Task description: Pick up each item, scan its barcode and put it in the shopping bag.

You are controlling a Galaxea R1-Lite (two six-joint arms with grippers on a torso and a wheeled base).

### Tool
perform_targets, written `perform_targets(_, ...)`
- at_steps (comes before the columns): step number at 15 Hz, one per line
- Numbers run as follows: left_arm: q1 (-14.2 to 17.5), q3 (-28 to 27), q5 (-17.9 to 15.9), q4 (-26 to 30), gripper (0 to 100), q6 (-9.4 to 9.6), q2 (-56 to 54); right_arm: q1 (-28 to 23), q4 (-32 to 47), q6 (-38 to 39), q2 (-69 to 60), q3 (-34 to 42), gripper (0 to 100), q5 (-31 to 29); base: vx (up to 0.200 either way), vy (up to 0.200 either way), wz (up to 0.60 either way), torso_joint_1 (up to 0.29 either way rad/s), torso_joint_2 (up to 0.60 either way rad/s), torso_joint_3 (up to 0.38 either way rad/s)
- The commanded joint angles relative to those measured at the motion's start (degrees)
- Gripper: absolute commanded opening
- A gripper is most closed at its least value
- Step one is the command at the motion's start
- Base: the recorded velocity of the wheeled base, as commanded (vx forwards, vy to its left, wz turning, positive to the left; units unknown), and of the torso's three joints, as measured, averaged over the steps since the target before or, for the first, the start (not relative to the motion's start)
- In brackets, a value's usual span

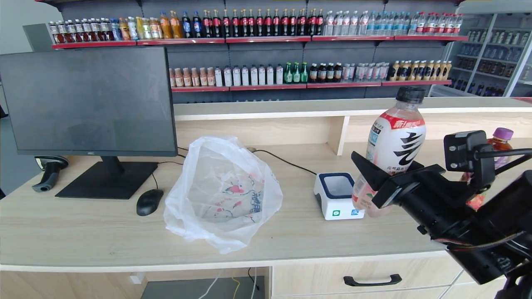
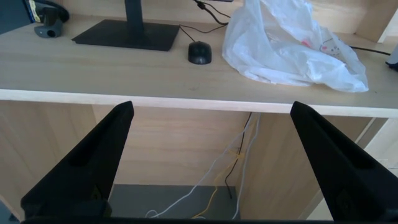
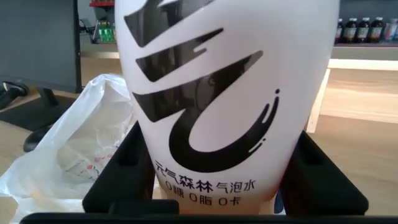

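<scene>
Scanning one bottle, bagging not yet begun.
Parks the left gripper (image 2: 211, 109) a little above and in front of the near edge of the wooden counter (image 1: 83, 232), jaws wide apart and empty; shows the shopping bag (image 1: 222, 193) mid-counter, seemingly empty; clamps the right gripper (image 1: 390, 175) on the upright white bottle (image 1: 395, 145) just right of the scanner (image 1: 337, 195); leaves a purple-capped bottle (image 1: 501, 143) far right to do. Faces drink shelves (image 1: 266, 39) behind.

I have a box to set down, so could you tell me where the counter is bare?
Bare wood lies along the counter's front edge, before the mouse and shopping bag. The right end is crowded: the right gripper holds a bottle beside the scanner.
</scene>
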Motion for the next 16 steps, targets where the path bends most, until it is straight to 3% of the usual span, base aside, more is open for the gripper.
perform_targets(1, 0.06, 0.00, 0.01, -0.06, 100, 0.01, -0.02, 0.19, -0.17, -0.02, 0.20, -0.98, 0, -0.03, 0.000, 0.000, 0.00, 0.000, 0.00, 0.000)
perform_targets(5, -0.02, 0.00, 0.01, 0.03, 100, 0.01, -0.02, 0.81, -0.17, 0.68, 0.11, -0.98, 0, -0.03, 0.000, 0.000, 0.00, 0.000, 0.00, 0.000)
perform_targets(12, 0.06, 0.00, 0.01, 0.03, 100, -0.08, -0.02, 0.81, -0.17, 0.68, 0.46, -1.24, 0, -0.03, 0.000, 0.200, 0.00, -0.001, 0.00, 0.002)
perform_targets(16, 0.06, 0.00, 0.01, 0.03, 100, -0.08, -0.02, 0.81, -0.17, 0.68, 0.82, -1.24, 0, -0.03, 0.000, 0.000, 0.00, 0.000, 0.00, 0.000)
